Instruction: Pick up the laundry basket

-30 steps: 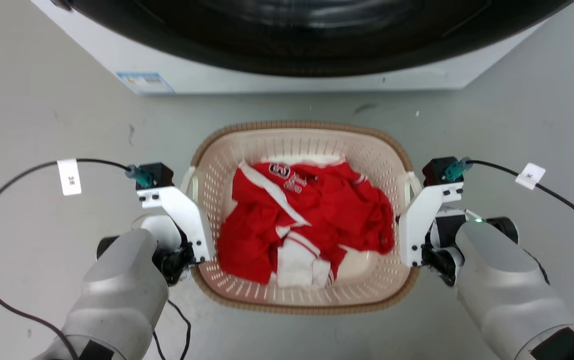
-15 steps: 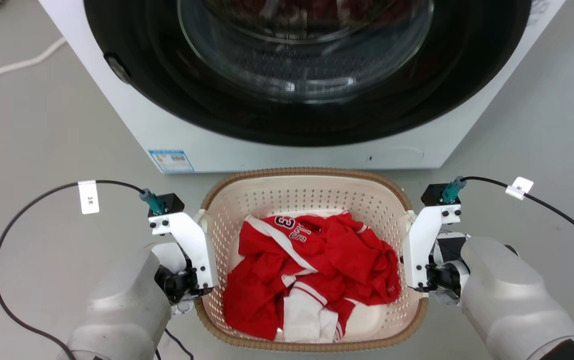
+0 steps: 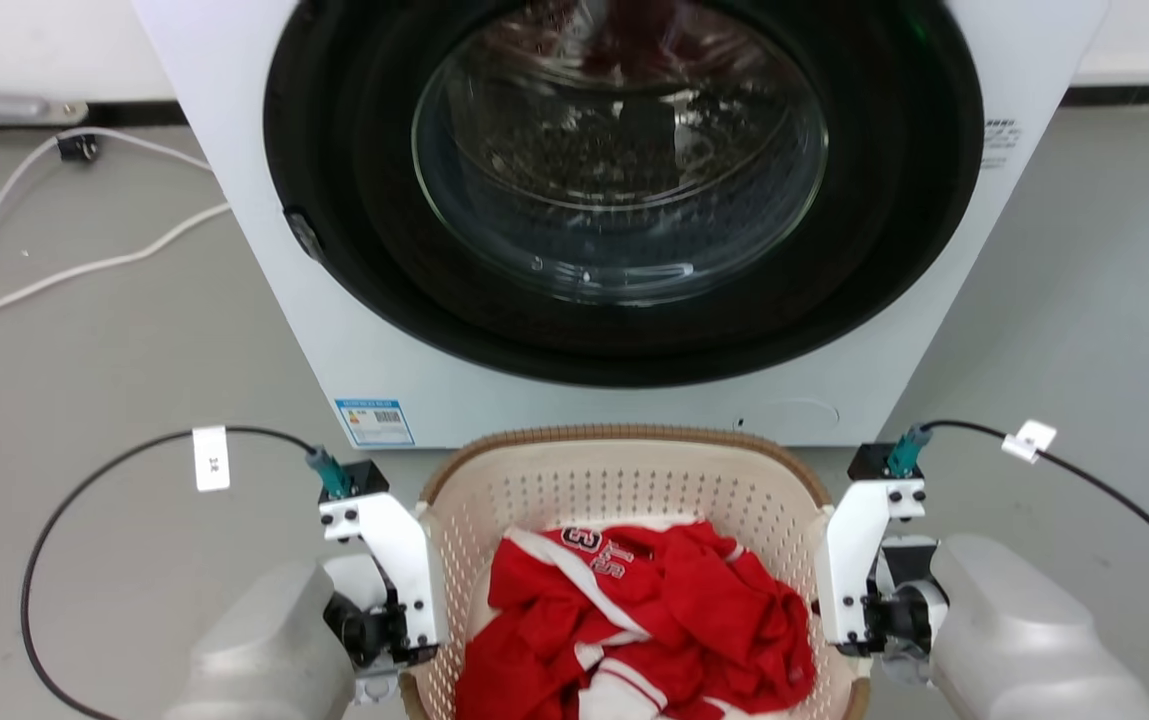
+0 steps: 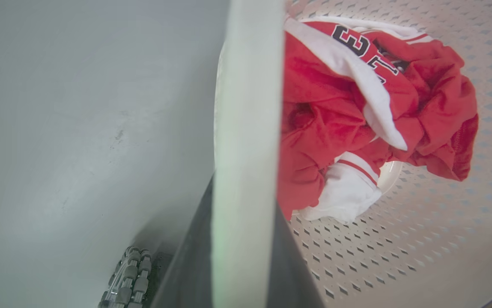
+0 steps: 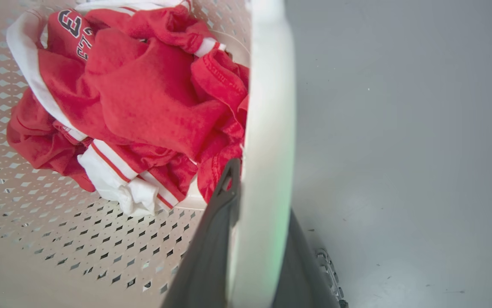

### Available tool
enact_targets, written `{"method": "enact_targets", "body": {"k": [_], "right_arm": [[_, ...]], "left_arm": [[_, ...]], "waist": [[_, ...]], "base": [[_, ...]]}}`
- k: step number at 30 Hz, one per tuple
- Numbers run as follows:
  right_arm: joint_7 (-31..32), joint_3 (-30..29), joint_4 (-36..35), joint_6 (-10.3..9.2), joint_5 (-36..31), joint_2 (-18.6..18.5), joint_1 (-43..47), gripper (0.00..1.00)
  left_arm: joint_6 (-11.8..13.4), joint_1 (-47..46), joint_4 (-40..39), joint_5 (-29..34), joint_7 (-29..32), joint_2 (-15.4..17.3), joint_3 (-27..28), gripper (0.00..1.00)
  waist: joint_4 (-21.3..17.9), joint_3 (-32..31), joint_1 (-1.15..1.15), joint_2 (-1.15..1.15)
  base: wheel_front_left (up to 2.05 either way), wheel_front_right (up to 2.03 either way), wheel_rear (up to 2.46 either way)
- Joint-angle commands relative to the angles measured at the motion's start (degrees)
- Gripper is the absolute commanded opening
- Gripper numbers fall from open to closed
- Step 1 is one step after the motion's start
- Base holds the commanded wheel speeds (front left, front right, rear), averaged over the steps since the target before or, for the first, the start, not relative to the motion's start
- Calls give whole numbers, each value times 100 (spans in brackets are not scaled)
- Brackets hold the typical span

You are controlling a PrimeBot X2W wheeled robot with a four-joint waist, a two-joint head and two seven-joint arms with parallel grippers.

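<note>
Wrist views show left gripper [image 4: 242, 256] and right gripper [image 5: 250, 248], fingers [image 4: 190, 269] clamped on the laundry basket [image 3: 624, 490] sides, red jersey [image 5: 143, 94] inside; the head view adds the washer [image 3: 624, 180], upper frame.

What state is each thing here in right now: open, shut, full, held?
basket: upright, clothes inside, gripped at both side handles.
jersey: crumpled in the basket.
washer door: shut.
left pincer: shut on the basket's left handle.
right pincer: shut on the basket's right handle.
</note>
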Motion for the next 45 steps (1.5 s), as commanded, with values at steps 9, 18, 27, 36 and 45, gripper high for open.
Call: {"method": "enact_targets", "body": {"k": [9,18,27,36,45], "right_arm": [[51,126,17,74,184,108,377,0],[-10,178,59,74,248,81,377,0],[-57,234,100,74,294,74,327,0],[-112,283,132,74,336,71,243,0],[-66,340,166,74,390,79,208,0]], "left_arm": [[-74,368,2,-189,23,-218,-86,0],[-74,365,-30,-256,-42,-221,-145,0],[-74,344,-20,-301,-98,-196,-194,0],[-74,284,-34,-362,-113,-179,-258,0],[-74,271,-48,-442,-124,-162,-313,0]], "waist": [[22,-387,2,0],[29,-390,2,0],[24,-385,2,0],[17,-357,2,0],[4,-356,2,0]], "base": [[0,0,0],[0,0,0],[0,0,0],[0,0,0],[0,0,0]]}}
